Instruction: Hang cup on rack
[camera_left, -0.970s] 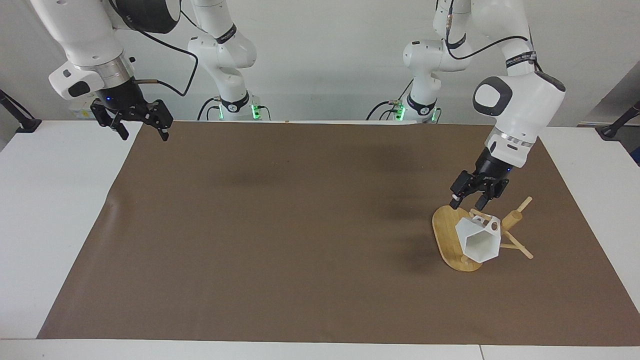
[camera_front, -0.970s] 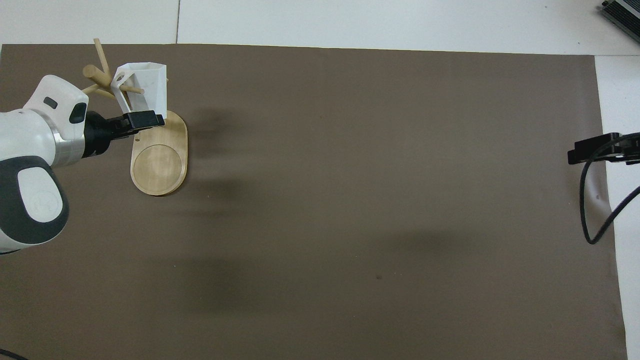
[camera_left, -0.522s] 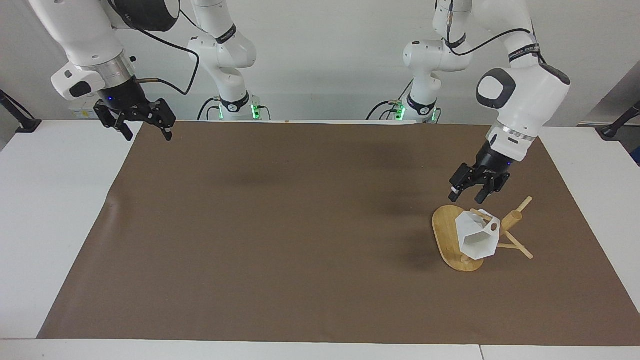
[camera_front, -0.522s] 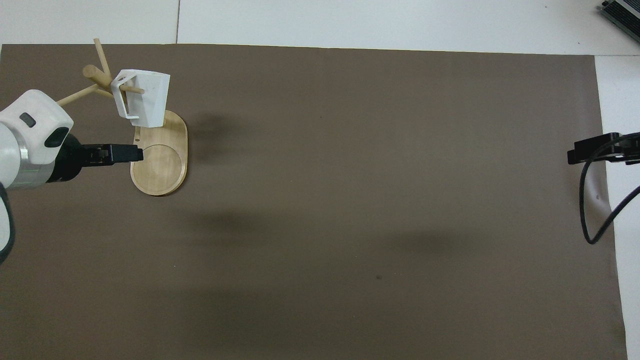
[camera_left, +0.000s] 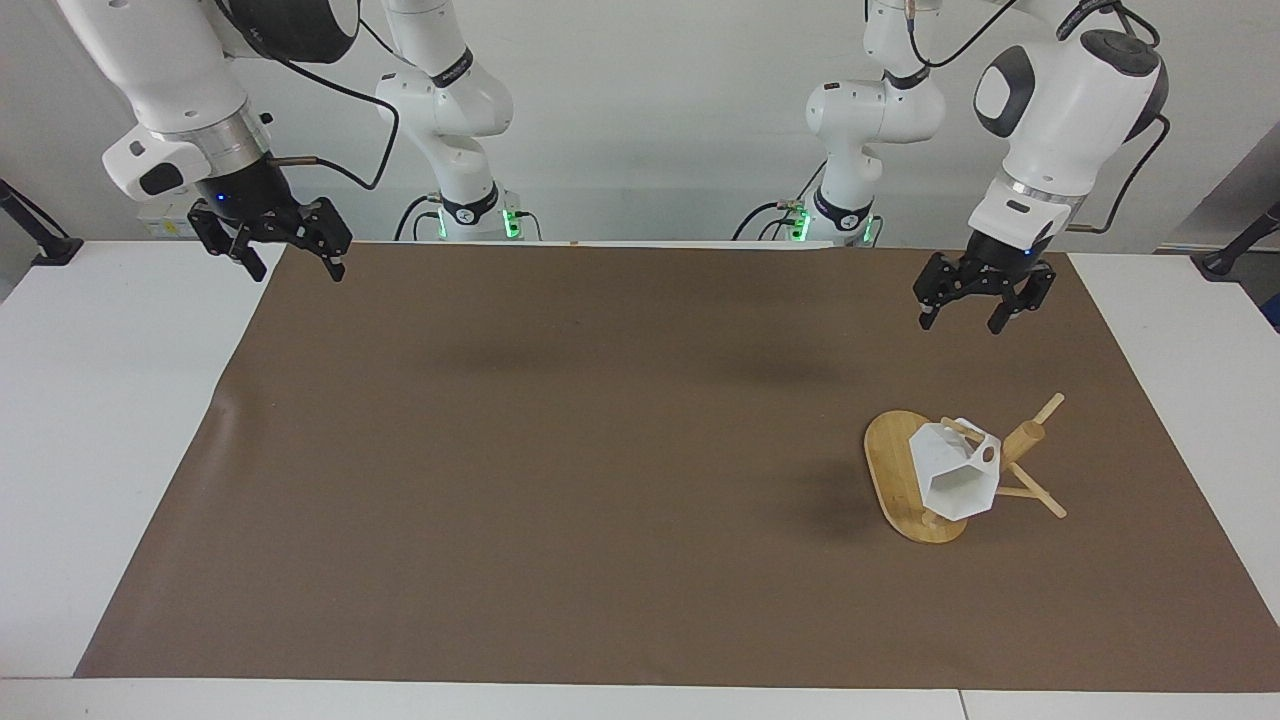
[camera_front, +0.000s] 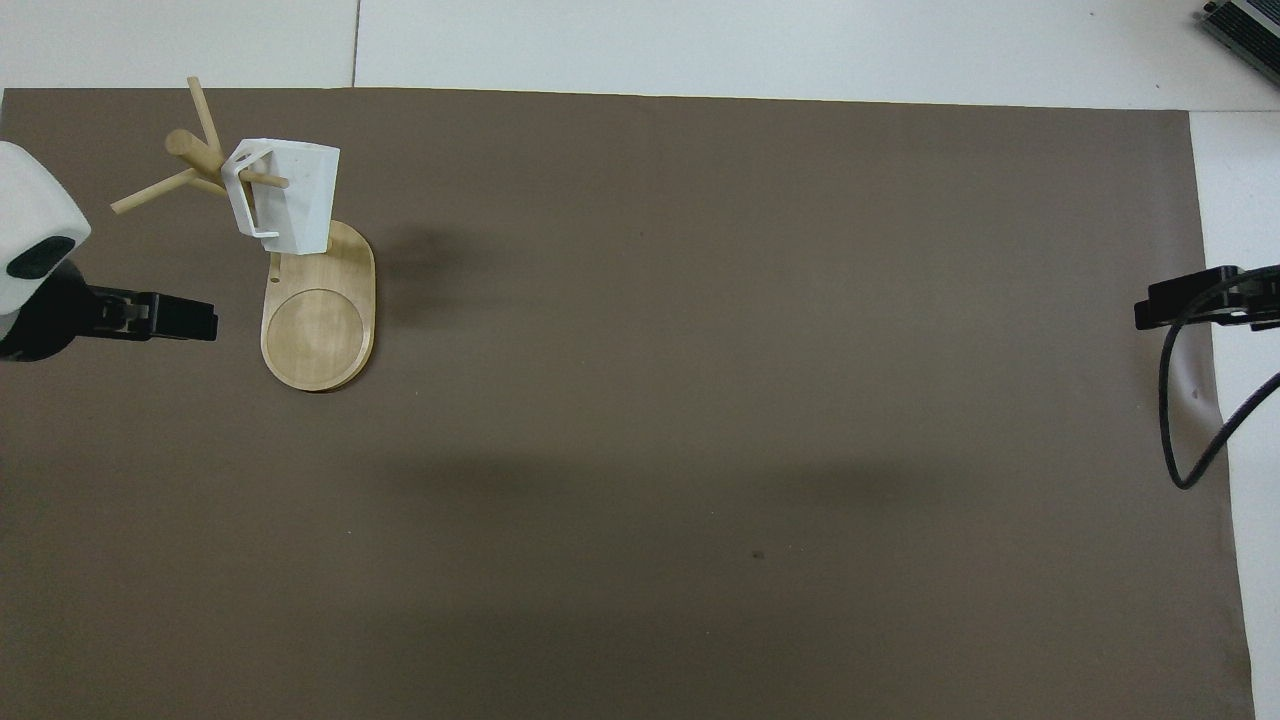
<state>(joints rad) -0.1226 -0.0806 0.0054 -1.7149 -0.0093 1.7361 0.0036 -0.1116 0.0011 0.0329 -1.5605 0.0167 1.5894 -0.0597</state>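
My robotics lab: white table (camera_left: 100, 420), brown mat (camera_left: 560, 460), my arms' bases bolted along frame's top

No text, label, brand, number or sign can be read here; the dark bands around the arms' joints in the facing view carry pale marks too small to make out.
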